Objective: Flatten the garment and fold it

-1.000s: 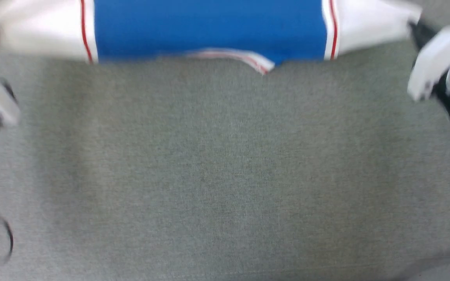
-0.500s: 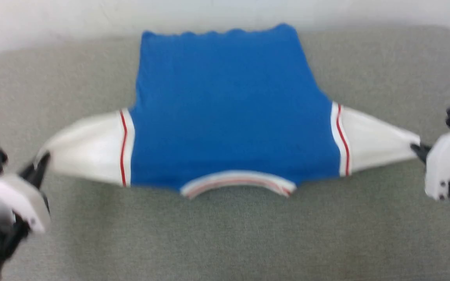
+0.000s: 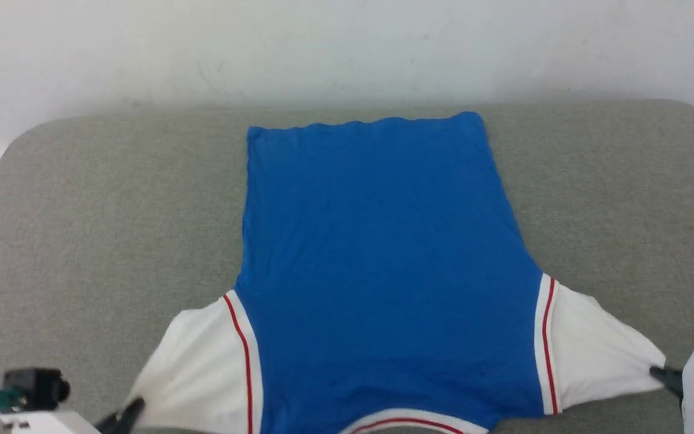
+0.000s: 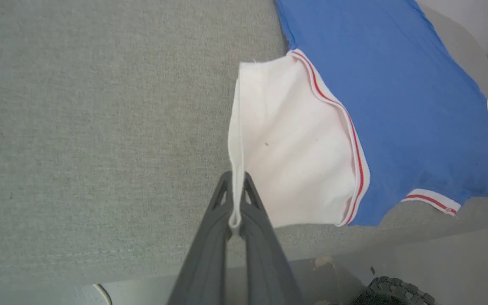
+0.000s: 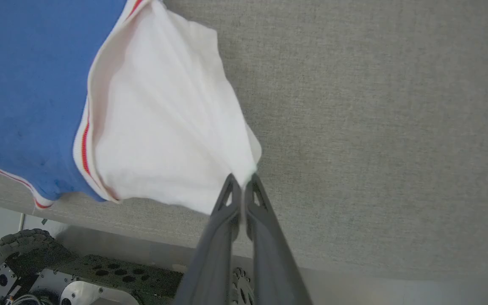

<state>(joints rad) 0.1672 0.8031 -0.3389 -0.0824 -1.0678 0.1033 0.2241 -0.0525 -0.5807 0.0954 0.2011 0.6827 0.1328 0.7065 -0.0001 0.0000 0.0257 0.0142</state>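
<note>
The garment lies flat on the grey table, blue back up. Its hem is at the far side and its striped collar at the near edge. No lettering shows on this side. My left gripper is shut on the edge of the white left sleeve, whose hem fold runs between the fingers in the left wrist view, where that gripper rises from the bottom. My right gripper is shut on the outer corner of the white right sleeve, seen close in the right wrist view.
The grey cloth table has rounded far corners and a white wall behind it. Its near edge runs just below both grippers. My wheeled base and the floor lie under that edge.
The head camera has swung up, so most of the garment shows now. Both grippers stay shut on the sleeves, which look less stretched sideways than half a second ago.
</note>
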